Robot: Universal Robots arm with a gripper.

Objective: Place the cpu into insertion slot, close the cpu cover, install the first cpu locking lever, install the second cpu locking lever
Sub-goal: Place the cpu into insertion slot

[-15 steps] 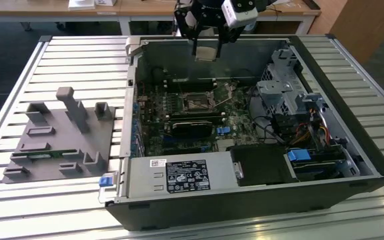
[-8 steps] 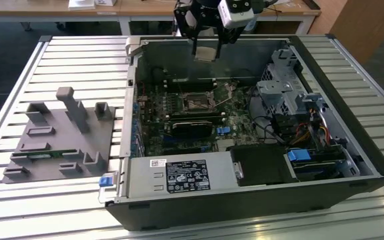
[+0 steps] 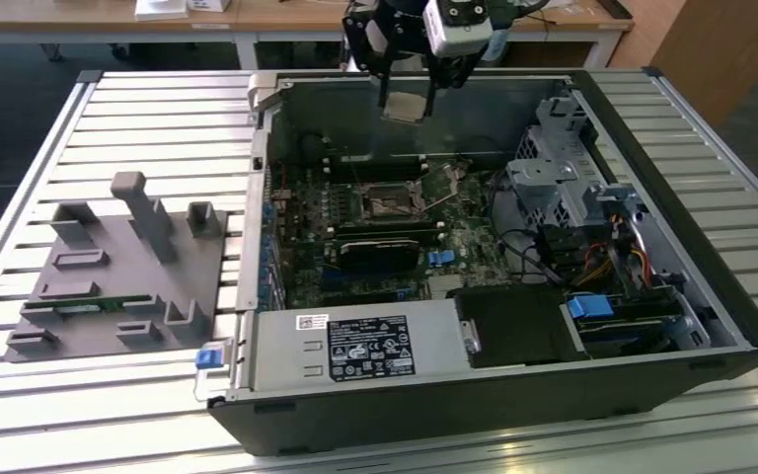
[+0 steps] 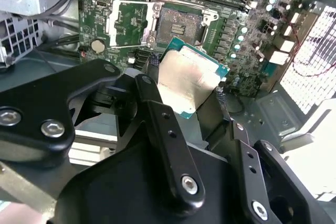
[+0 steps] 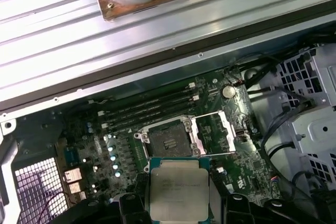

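- Exterior view: black two-finger claw (image 3: 409, 97) clenched on the small flat square silver-topped cpu (image 3: 407, 110), held high over the open black computer case (image 3: 485, 415) on the slatted aluminium bench (image 3: 155, 109). The square black insertion slot (image 3: 390, 204) sits well below.
- Second wrist view: cpu (image 4: 189, 80) pinched by its edges, tilted, apart from the insertion slot (image 4: 178, 24). The thin silver frame cpu cover (image 4: 127, 22) is flipped open beside the socket.
- First wrist view: cpu (image 5: 179, 187) in the claw (image 5: 181, 203). Insertion slot (image 5: 169, 142) bare, cpu cover (image 5: 212, 132) open next to it.

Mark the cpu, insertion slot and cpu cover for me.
cpu (image 5: 179, 187), first wrist view, middle of metal top.
insertion slot (image 5: 169, 142), first wrist view, recessed centre.
cpu cover (image 5: 195, 137), first wrist view, frame rail beside slot.
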